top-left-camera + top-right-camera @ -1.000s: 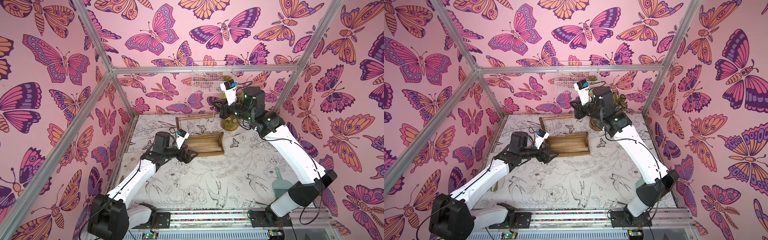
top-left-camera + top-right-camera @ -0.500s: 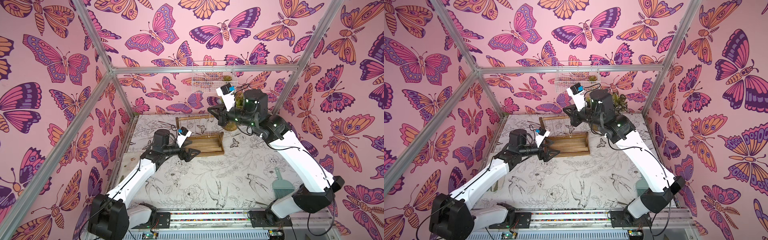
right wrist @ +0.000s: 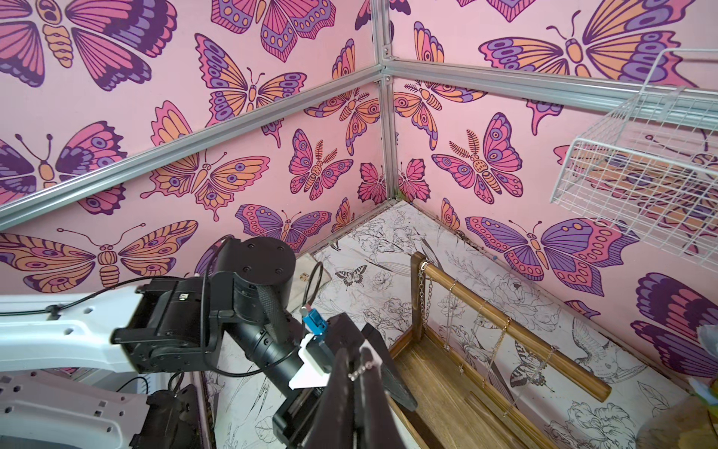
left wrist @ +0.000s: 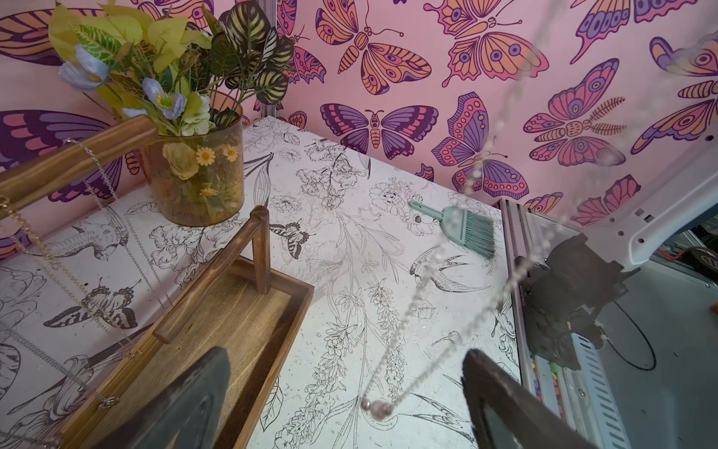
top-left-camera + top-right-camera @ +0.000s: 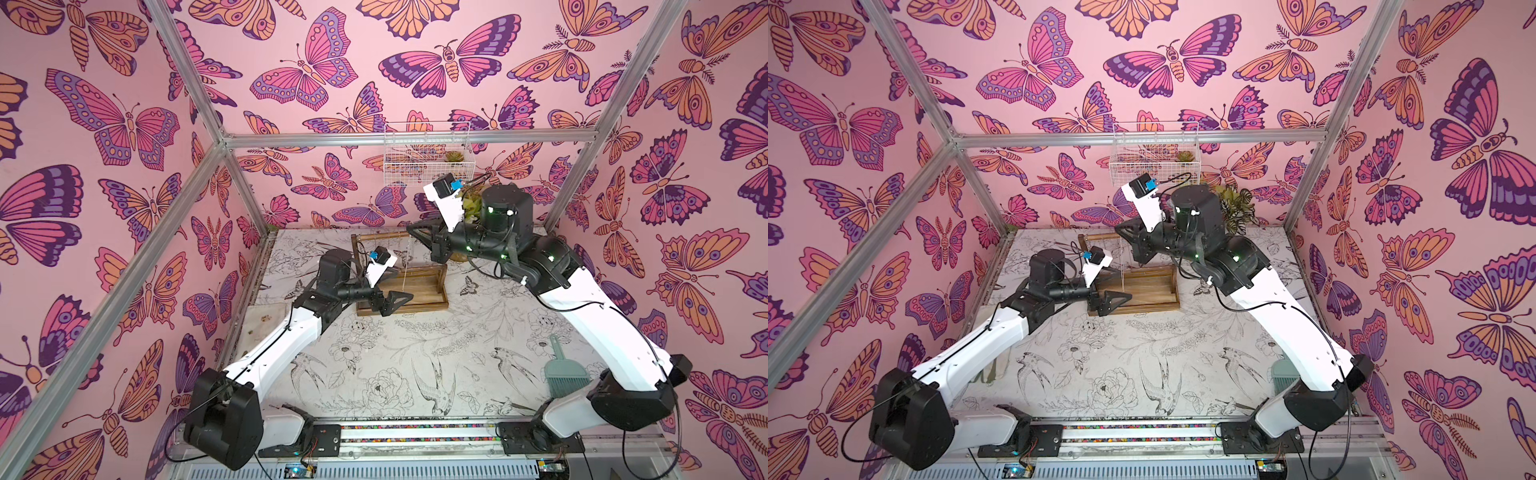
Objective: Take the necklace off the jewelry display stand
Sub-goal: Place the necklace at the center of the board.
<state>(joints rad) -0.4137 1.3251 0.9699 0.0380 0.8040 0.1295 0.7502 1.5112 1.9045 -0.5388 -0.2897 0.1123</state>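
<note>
The brown wooden jewelry display stand point(image 5: 419, 286) point(image 5: 1150, 291) stands at the back of the table, and several other chains hang from its top bar point(image 3: 505, 330). My right gripper point(image 5: 409, 228) point(image 5: 1118, 231) point(image 3: 355, 363) is shut on the silver necklace point(image 3: 362, 365) by the bar's right end. The necklace point(image 5: 404, 266) point(image 5: 1122, 270) point(image 4: 412, 307) dangles from it, apart from the bar. Its bead pendant point(image 4: 375, 406) hangs between the fingers of my open left gripper point(image 4: 344, 353) point(image 5: 405, 299) point(image 5: 1124, 297) without touching them, beside the tray's point(image 4: 248, 318) front edge.
A glass vase of flowers point(image 4: 198, 175) stands behind the stand's right end. A white wire basket point(image 5: 428, 153) point(image 3: 641, 175) hangs on the back wall above. A teal brush point(image 5: 561, 374) point(image 4: 462, 229) lies at the front right of the table.
My right gripper has swung left and lower from the vase toward the stand's front, carrying the necklace. My left gripper has edged right, so the pendant now hangs between its jaws.
</note>
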